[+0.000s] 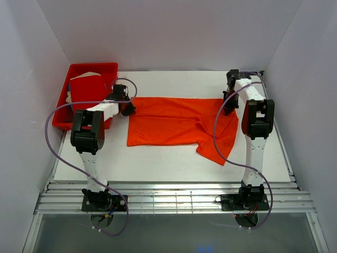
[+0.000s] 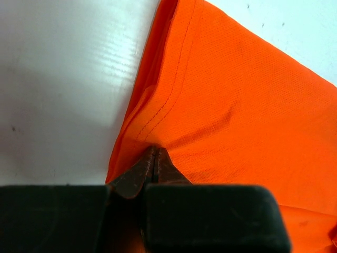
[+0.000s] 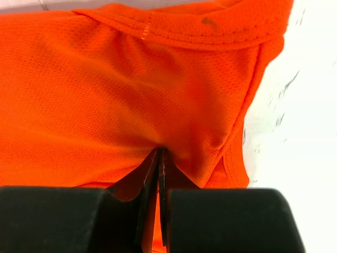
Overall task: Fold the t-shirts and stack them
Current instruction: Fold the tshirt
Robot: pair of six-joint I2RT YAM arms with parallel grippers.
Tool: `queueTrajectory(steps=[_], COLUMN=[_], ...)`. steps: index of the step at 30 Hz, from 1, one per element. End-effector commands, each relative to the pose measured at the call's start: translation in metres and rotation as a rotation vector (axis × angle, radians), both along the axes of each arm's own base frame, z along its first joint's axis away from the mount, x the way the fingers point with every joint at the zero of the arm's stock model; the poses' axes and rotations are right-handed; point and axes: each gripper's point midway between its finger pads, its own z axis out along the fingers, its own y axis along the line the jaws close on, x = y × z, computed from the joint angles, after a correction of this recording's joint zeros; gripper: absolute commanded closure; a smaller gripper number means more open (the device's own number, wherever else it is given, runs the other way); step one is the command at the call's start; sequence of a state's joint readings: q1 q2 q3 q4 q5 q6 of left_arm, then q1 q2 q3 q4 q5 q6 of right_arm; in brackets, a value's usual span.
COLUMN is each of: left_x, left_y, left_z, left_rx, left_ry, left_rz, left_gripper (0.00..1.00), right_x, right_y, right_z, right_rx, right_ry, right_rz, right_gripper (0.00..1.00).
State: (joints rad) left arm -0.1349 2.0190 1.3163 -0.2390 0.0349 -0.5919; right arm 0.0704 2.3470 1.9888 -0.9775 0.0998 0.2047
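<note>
Lying flat across the middle of the white table (image 1: 158,161), the orange t-shirt (image 1: 174,124) is spread left to right, with one part trailing toward the near right, close to the right arm. The left gripper (image 2: 154,158) sits at the shirt's far left corner. From its wrist view the two fingers are pressed together with a fold of the orange cloth nipped between their tips, and the fabric puckers around that spot beside a stitched hem. The right gripper (image 3: 160,155) is at the shirt's far right edge, its fingers likewise closed to a thin slit on a bunch of the cloth just below a seamed border, and bare tabletop shows to the right. The deeper red t-shirt (image 1: 87,90) lies in the red tray (image 1: 95,67) at the far left corner of the table, just beyond the left arm and apart from the orange one.
</note>
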Motion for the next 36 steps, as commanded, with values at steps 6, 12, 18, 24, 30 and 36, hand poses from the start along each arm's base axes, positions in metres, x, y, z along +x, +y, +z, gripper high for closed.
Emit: queueTrajectory(steps=[6,12,18,24,30,36], left_x=[0.005,0.034,0.088,0.082,-0.002,-0.077], left_y=[0.019,-0.007,-0.03,-0.017,0.005,0.018], left_z=[-0.025,-0.007,0.075,0.159,0.127,0.064], left_rx=[0.097,-0.001,-0.046,0.037,0.178,0.257], left_ry=[0.102,0.029,-0.22,-0.402,-0.235,0.004], left_rz=[0.034,-0.059,-0.166,-0.144,-0.101,-0.099], left_gripper=[0.98,0.96,0.5,0.28,0.42,0.52], right_x=[0.028,0.055,0.092,0.055,-0.034,-0.11], right_y=[-0.019,0.017,0.025,0.01,0.017,0.045], right_z=[-0.035,-0.02,0.073,0.183,0.149,0.101], right_rx=[0.033,0.249,0.283,0.132,-0.009,-0.053], right_ry=[-0.005,-0.119,-0.454,-0.7,-0.503,-0.331], right_rz=[-0.025,0.04,0.105,0.104,0.107,0.153], right_gripper=[0.92,0.92,0.83,0.63,0.54,0.49])
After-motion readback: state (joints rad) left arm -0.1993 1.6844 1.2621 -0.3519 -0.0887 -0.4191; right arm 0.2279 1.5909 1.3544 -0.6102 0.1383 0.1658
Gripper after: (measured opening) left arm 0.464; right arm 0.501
